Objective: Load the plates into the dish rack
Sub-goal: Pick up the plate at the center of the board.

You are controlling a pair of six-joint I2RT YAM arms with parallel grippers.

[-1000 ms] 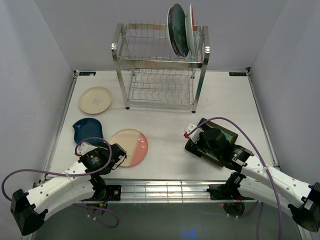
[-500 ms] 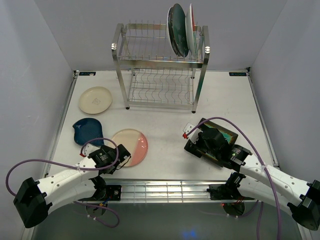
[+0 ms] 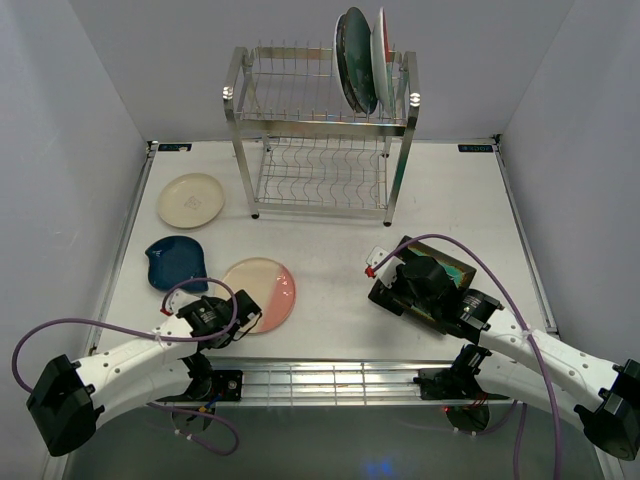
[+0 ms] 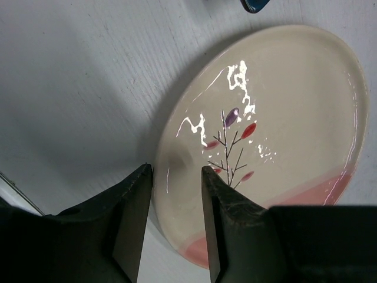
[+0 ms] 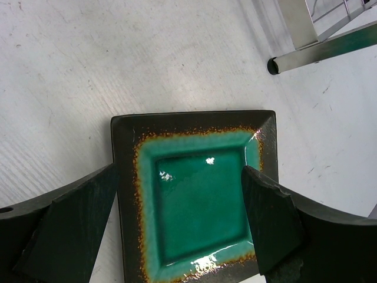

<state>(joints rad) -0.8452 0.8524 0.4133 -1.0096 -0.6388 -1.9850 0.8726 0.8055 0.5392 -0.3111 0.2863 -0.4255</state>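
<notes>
The steel dish rack (image 3: 320, 130) stands at the back. A dark teal plate (image 3: 355, 62) and a white plate (image 3: 382, 42) stand upright at the right end of its upper tier. On the table lie a cream plate (image 3: 191, 200), a dark blue plate (image 3: 176, 262) and a pink-and-cream plate (image 3: 265, 285) (image 4: 277, 118). My left gripper (image 3: 238, 308) (image 4: 177, 171) is closing, with its jaws either side of that plate's near rim. My right gripper (image 3: 405, 288) (image 5: 179, 171) is open, with its jaws spread across the square green plate (image 5: 197, 200) (image 3: 460, 272).
A rack leg (image 5: 294, 59) stands just beyond the green plate. The rack's lower tier (image 3: 322, 175) holds no plates. A raised rail (image 3: 330, 380) runs along the table's near edge. Grey walls close in both sides.
My left arm lowered its gripper onto the pink-and-cream plate's rim. The right gripper barely shifted over the green plate.
</notes>
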